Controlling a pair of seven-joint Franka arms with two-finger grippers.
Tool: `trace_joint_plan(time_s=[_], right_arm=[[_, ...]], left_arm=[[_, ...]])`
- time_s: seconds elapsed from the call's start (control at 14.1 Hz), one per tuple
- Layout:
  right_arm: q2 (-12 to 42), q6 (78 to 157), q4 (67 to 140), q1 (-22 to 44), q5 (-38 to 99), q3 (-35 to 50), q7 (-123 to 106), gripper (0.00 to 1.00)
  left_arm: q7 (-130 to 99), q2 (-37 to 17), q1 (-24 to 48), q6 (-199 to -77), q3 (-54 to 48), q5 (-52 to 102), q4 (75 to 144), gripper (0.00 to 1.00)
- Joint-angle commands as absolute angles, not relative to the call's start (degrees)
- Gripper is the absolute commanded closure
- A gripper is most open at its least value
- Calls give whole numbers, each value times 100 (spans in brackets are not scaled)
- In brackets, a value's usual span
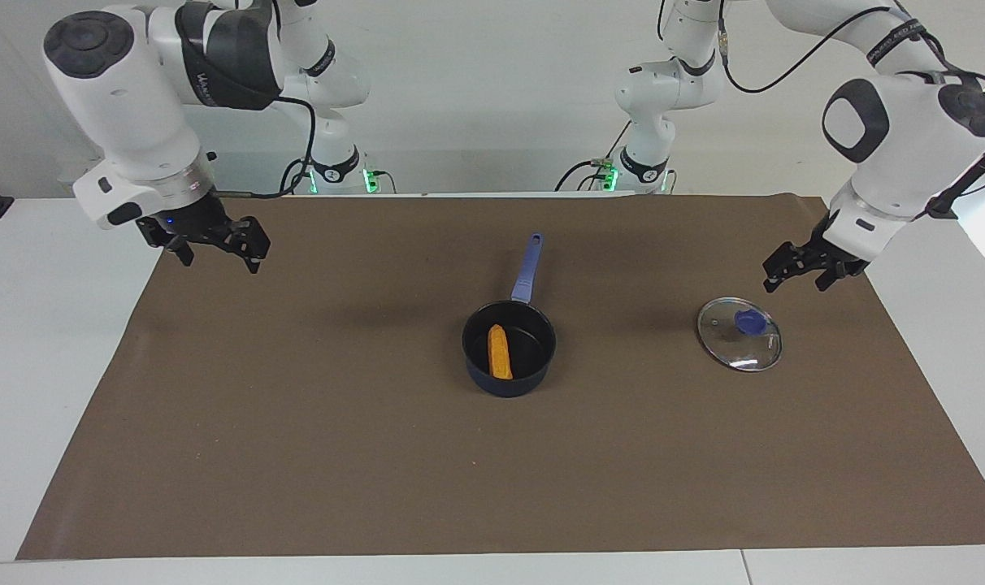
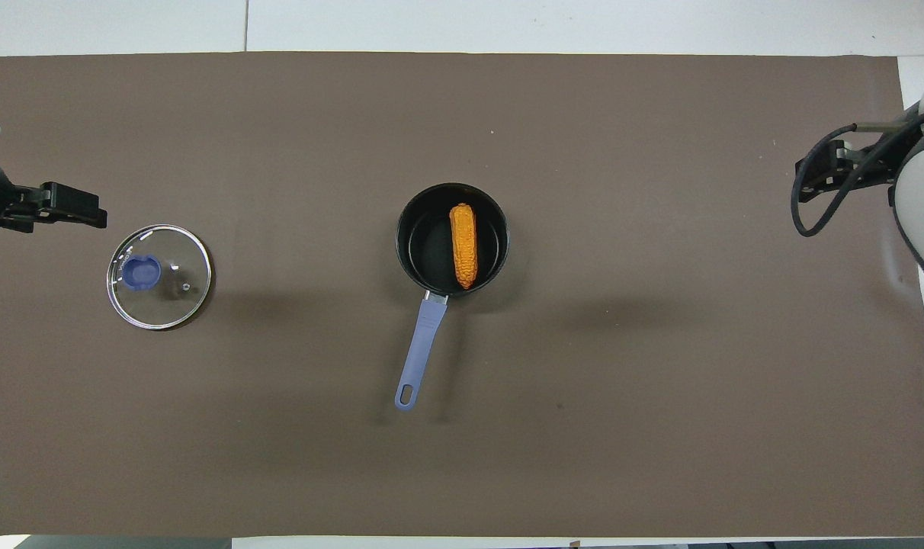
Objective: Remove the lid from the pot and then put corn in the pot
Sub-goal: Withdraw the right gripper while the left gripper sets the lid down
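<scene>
Little is left to go wrong: on the brown mat (image 1: 297,455) the pot (image 1: 509,348) stands mid-table, uncovered, with the corn (image 1: 499,351) lying inside. The lid (image 1: 739,333) rests flat toward the left arm's end, well apart from the pot. The left gripper (image 1: 803,268) hangs high up, off to the side of the lid, jaws spread and empty; a low sweep could knock its knob. The right gripper (image 1: 210,242), also spread and empty, is over the mat's edge at its own end. Nothing else stands in the way.
</scene>
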State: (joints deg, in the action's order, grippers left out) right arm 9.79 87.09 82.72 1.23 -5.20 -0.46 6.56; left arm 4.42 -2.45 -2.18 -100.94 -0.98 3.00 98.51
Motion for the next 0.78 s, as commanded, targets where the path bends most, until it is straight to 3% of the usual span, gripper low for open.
trace_joint_plan(time_s=[0.0, 0.21, 0.5, 0.71], right_arm=[[291, 8946, 9314, 141, -448, 53, 598, 0], [299, 9332, 9361, 62, -483, 44, 405, 0], [317, 9080, 9299, -61, -457, 44, 255, 0], [159, 8904, 9483, -62, -448, 18, -8, 0]], left_arm=[[316, 218, 43, -9625, -61, 141, 9984, 0], [45, 483, 97, -9335, -114, 132, 10151, 0], [26, 589, 341, -9290, -80, 106, 10362, 0], [-9, 458, 693, -9124, 192, -26, 9908, 0]])
